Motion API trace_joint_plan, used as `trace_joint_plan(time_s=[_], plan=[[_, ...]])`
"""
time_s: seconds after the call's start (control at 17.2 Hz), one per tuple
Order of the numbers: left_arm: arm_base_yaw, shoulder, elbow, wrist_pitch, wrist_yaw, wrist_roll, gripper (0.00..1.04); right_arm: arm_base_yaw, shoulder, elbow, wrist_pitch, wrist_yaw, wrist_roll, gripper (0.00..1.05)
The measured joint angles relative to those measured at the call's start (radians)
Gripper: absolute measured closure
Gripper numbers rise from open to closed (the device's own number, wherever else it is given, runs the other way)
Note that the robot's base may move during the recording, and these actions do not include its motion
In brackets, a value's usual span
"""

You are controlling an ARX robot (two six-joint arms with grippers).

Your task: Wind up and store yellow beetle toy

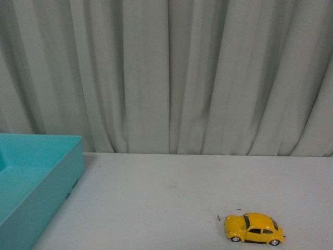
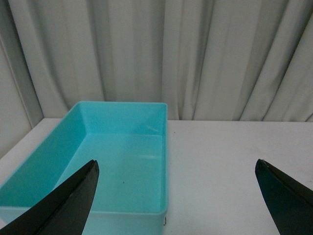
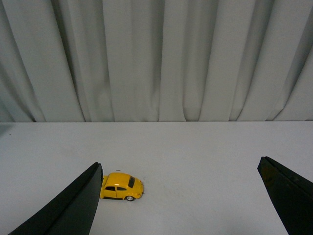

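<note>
Beetle [image 1: 254, 228] sits upright on its wheels on white table [image 1: 171, 192], near-right part in front view, side-on to cam; well apart from teal bin [image 1: 47, 177], which stands at table's left edge w/ open top; a few tiny dark specks on table just beside beetle; grey curtain [image 1: 166, 73] hangs behind table across whole bkgd; neither arm shows in front view. L wrist view: L gripper [image 2: 176, 164] spread wide, released, nothing btwn its dark fingers [image 2: 68, 200]; bin [image 2: 73, 142] lies below and ahead of it, long axis running away from cam, pale inner floor visible; table [image 2: 234, 166] beside bin. R wrist view: R gripper [image 3: 179, 164] also spread wide, released, grasping nothing; beetle [image 3: 122, 186] on table [image 3: 195, 147] ahead of it, off to one side, one end tucked behind edge of a finger [image 3: 73, 205] in pic; can't tell if finger and beetle touch; other finger well apart from beetle; curtain [image 3: 156, 58] behind.
</note>
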Motion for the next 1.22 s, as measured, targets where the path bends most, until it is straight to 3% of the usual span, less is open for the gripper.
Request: trace_joint_plan(time_s=[1.11, 1.22], plan=[[0.0, 0.0, 0.0, -0.001, 0.0, 0.0, 0.07, 0.0, 0.0, 0.0, -0.002, 0.0, 0.0, 0.07], [0.0, 0.0, 0.0, 0.0, 0.0, 0.0, 0.07, 0.02, 0.0, 0.0, 0.001, -0.026, 0.087, 0.07]])
